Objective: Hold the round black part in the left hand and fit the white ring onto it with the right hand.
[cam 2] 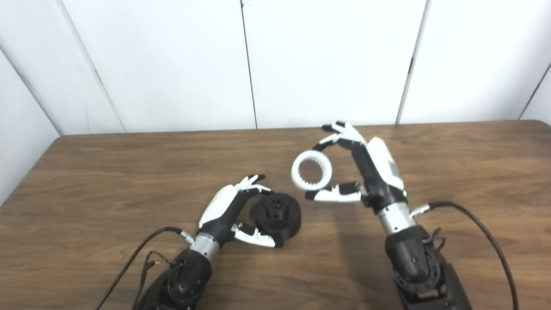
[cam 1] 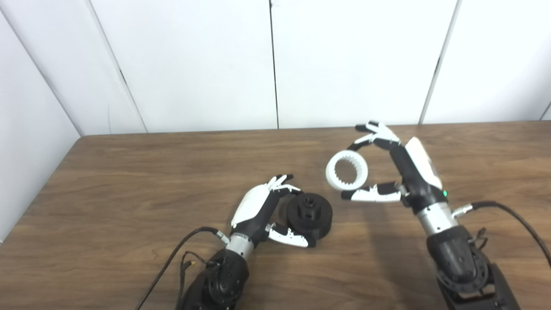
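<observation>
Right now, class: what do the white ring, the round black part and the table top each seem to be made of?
White ring: probably plastic, matte white, with moulded-looking teeth around the inside. Round black part: likely plastic too, dull black with almost no shine; coated metal cannot be ruled out. Table: wood-grain surface, brown streaks, smooth with a low sheen; laminate or real wood cannot be told.

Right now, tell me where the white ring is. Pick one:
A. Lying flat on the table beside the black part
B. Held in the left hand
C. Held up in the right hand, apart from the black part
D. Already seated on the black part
C: the white ring sits between the fingers and thumb of the right hand, apart from the black part, which the left hand grips on the table.
</observation>
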`<state>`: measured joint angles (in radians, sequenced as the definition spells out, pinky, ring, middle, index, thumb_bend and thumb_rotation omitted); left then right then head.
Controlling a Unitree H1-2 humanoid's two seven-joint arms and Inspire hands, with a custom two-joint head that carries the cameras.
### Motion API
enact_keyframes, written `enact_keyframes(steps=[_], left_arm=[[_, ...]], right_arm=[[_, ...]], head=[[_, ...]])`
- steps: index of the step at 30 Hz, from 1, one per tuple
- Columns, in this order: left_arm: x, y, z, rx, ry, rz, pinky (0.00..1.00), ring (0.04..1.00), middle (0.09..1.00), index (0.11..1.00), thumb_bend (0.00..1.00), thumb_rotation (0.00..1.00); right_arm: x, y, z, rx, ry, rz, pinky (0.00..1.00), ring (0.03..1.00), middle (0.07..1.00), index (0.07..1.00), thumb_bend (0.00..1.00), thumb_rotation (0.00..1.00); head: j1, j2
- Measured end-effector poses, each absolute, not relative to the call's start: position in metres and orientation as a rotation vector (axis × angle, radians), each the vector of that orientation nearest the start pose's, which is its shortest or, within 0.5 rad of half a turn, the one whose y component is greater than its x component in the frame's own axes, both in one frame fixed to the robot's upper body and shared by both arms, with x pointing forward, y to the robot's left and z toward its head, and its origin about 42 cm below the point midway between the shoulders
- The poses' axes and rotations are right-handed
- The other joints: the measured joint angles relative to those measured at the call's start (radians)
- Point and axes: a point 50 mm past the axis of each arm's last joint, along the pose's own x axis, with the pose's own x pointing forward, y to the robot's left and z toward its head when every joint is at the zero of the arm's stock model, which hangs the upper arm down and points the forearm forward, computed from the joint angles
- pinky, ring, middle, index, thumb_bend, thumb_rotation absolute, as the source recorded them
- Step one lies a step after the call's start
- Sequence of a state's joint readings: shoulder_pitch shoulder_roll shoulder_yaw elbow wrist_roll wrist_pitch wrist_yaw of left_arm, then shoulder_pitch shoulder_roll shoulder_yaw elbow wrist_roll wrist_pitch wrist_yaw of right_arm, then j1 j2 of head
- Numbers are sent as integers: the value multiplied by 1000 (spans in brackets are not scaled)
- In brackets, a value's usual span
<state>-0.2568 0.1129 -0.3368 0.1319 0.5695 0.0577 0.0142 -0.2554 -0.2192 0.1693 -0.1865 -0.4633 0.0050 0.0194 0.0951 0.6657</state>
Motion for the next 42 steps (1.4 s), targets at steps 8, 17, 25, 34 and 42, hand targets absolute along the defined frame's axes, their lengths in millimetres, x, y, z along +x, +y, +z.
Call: enact_keyframes(steps=[8,17,25,34,42], left_arm=[[349,142,125,747,-158,-303,996,1000,965,622,893,193],[349,141,125,745,-157,-304,992,1000,962,619,898,196],[349,141,125,745,-159,-301,992,1000,963,621,894,199],[349,139,125,745,-162,-299,994,1000,967,622,898,199],[348,137,125,743,-161,-301,998,1000,968,625,891,197]], right_arm=[[334,-191,226,-671,-463,202,865,923,831,481,521,142],[331,-176,224,-690,-441,253,856,927,841,481,521,143],[338,-168,212,-741,-402,297,906,912,837,481,522,144],[361,-164,232,-816,-438,351,935,913,836,479,523,145],[371,-163,233,-842,-421,379,962,908,832,479,522,145]], head=[[-3,2],[-3,3],[2,8],[-2,9],[3,11]])
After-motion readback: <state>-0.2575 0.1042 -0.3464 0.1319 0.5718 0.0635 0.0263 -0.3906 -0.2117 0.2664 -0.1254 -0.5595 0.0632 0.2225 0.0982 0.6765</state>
